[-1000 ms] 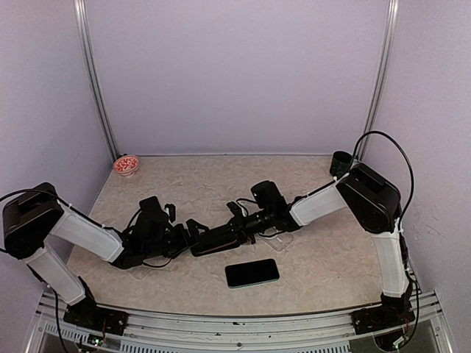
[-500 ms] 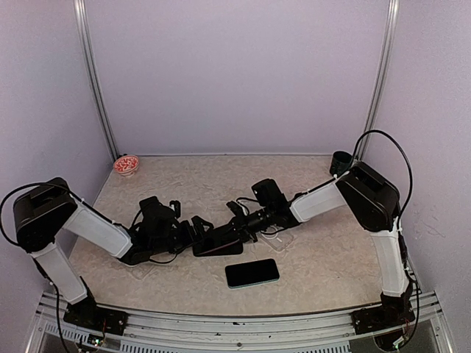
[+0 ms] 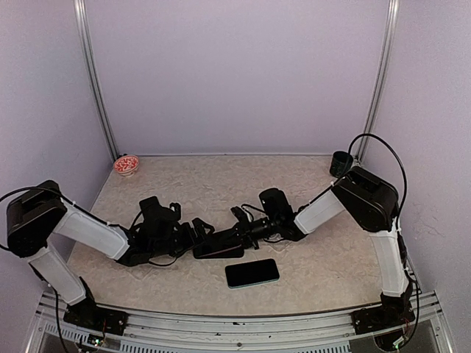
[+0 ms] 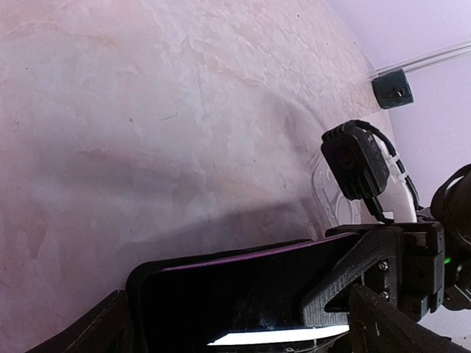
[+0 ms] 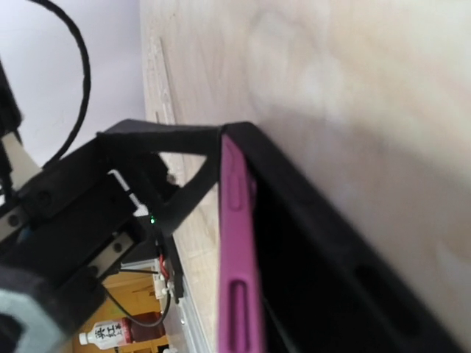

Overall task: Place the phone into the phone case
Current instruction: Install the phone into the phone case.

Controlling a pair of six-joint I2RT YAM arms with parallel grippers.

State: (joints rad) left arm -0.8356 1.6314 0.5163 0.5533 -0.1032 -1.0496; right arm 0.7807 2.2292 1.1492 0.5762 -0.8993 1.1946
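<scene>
Beige marbled tabletop (image 3: 331, 254), lilac walls (image 3: 235, 73). Right gripper (image 3: 239, 232) clamped shut on purple-edged phone partly in black phone case; left gripper (image 3: 200, 234) spread wide, fingers (image 4: 401, 327) straddling case's far end, contact unclear. Black teal-edged phone (image 3: 252, 273) flat nearby, apart from case

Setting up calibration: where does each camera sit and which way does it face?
Top external: above and behind the robot, looking down on the table; left arm and right arm show.
Left wrist: low over the table, facing the right gripper along the phone case; own fingers frame it.
Right wrist: low, facing the left gripper along the phone case.
Shared: both wrists see the phone case.
</scene>
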